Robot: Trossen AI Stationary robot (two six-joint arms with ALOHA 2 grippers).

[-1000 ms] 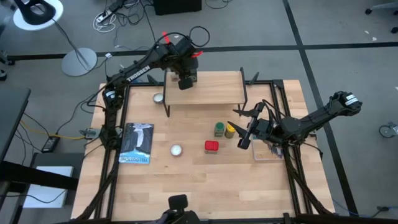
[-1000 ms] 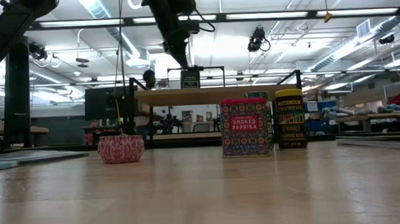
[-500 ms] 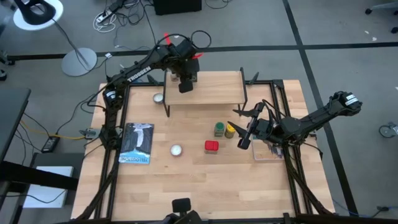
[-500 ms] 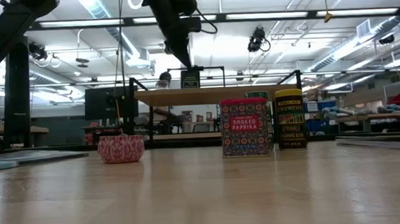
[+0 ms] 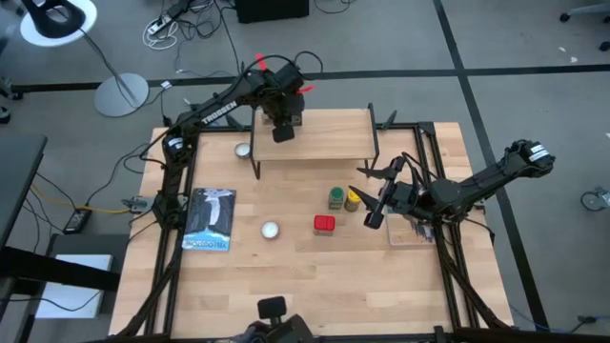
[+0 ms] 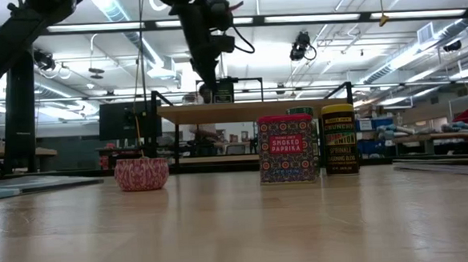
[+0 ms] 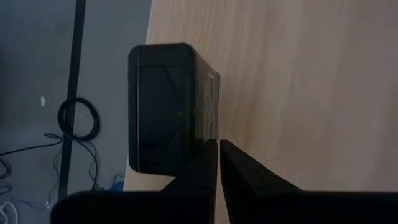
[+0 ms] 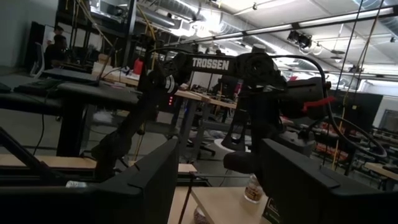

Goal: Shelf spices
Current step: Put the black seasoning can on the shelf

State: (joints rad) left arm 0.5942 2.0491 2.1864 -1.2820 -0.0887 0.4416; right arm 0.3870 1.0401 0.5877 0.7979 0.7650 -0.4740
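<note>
Both arms are black, jointed tubes; the left arm [image 5: 214, 107] carries white TROSSEN lettering, red tags near its wrist and looping black cables.

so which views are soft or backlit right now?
Left wrist view: the black tin and the hand's fingers are blurred at close range. Right wrist view: its own fingers are dark against bright ceiling lights. Low view: ceiling glare, the paprika tin sharp.

book [image 5: 209, 219], two silver discs [image 5: 270, 230], floor lamp [image 5: 121, 92]
</note>
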